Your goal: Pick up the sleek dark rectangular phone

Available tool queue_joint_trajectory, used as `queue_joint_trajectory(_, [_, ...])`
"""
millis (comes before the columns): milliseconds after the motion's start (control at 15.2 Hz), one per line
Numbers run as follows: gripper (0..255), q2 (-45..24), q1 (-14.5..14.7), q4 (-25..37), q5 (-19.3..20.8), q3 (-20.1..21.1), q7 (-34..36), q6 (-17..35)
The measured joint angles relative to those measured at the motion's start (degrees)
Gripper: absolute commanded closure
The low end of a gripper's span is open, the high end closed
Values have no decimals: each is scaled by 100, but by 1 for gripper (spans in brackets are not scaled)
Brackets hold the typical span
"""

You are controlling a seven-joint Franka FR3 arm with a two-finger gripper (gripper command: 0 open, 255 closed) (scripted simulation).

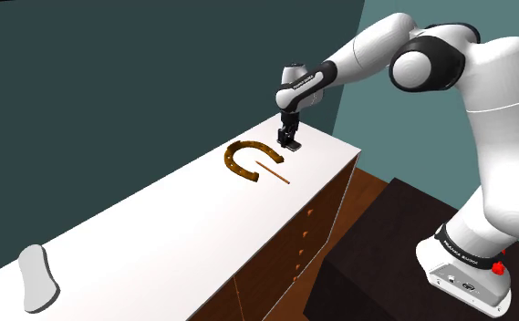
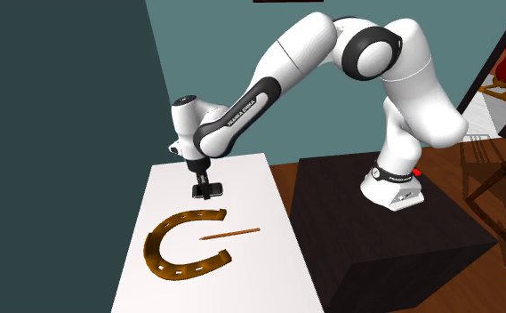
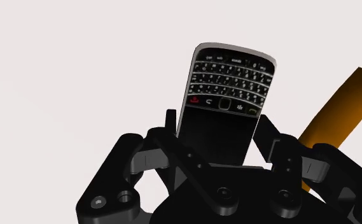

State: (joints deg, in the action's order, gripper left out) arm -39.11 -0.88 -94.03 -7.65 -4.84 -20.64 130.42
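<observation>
A white counter [image 1: 157,228] on a wooden cabinet [image 1: 303,237] is shown against a dark teal wall. The white arm is extended over the counter's far end from a dark stand [image 1: 385,237].

A brown horseshoe [image 2: 156,247] is laid flat on the counter, near the gripper [image 2: 207,187] but apart from it. A thin brown stick [image 2: 230,234] is laid beside the horseshoe's open end. A grey rounded object [image 1: 36,278] is seen well apart, at the counter's other end.

A black phone [image 3: 227,89] is held at the far end of the counter, directly under the hand. It is clasped by its two long sides between the black fingers [image 3: 171,124], which are closed only as far as its width. The grip is taken at the screen half. The face is turned towards the wrist camera, and the keypad end is pointed away from the hand. In the second exterior view the long axis is seen running across the counter. Whether the phone is touching the counter cannot be told.
</observation>
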Motion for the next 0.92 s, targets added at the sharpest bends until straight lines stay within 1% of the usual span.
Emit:
queue_joint_trajectory(528, [255,411,18,-36,49,-37,35,-374])
queue_joint_trajectory(924, [255,626,30,73,84,-58,72,-695])
